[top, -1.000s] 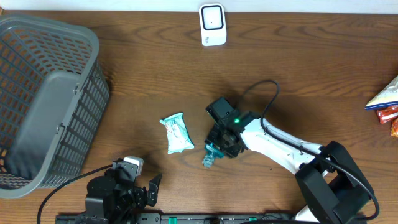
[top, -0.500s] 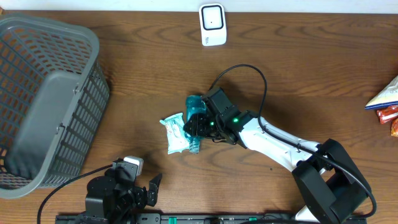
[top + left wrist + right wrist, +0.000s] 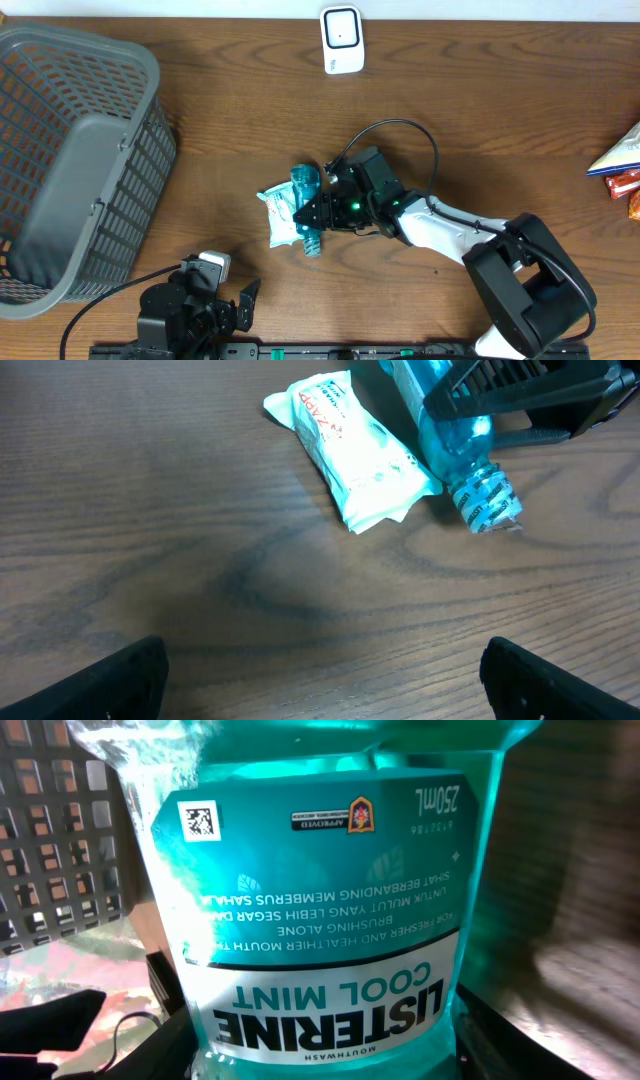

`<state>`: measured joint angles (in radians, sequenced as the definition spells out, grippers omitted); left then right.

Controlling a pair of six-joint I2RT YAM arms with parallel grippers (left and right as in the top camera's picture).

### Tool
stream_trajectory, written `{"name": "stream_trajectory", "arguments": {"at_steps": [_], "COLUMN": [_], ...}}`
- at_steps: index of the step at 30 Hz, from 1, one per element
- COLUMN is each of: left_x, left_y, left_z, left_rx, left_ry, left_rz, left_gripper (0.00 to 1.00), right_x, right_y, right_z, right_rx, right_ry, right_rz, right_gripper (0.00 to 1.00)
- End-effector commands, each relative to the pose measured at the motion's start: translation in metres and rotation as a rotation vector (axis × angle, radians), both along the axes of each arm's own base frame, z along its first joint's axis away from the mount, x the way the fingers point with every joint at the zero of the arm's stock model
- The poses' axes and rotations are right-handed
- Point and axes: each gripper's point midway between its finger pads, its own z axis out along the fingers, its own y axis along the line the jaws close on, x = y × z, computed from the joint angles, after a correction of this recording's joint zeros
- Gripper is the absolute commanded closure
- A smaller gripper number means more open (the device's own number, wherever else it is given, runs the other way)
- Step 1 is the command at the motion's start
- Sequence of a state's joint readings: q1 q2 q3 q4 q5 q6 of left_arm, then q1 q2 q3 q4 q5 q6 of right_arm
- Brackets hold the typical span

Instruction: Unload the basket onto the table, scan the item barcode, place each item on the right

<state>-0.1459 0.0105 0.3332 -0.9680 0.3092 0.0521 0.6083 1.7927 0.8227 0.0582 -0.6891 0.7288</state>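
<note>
The right tool (image 3: 322, 206) is clenched on the teal mouthwash bottle (image 3: 305, 185) at its 9 o'clock, mid-table just beside a wipes packet (image 3: 283, 212), while the left tool (image 3: 325, 678) at 7 to 8 o'clock gapes wide.

One mouthwash bottle (image 3: 304, 184) is counted on the surface (image 3: 480, 100). One wipes packet (image 3: 282, 218) is found just beside it, on its left. One white scanner (image 3: 341, 40) is seen well beyond the bottle. One grey basket (image 3: 120, 50) is seen far to its left. Three snack packets (image 3: 620, 152), partly cut off, are seen far to its right. Two arms are counted: the right arm (image 3: 440, 225) and the left arm (image 3: 190, 310).
</note>
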Motion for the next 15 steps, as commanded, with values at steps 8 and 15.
{"name": "stream_trajectory", "arguments": {"at_steps": [8, 15], "left_x": [-0.002, -0.002], "left_y": [-0.001, -0.001], "left_z": [-0.001, -0.001], "left_rx": [-0.003, -0.003], "left_ry": [0.007, 0.007], "left_rz": [-0.003, -0.003], "left_gripper": [0.01, 0.01], "right_x": [-0.018, -0.020], "right_y": [-0.010, -0.028], "right_z": [-0.045, -0.067], "right_rx": [-0.015, -0.074], "right_ry": [0.134, 0.228], "right_rz": [0.045, -0.005], "right_gripper": [0.57, 0.34]}}
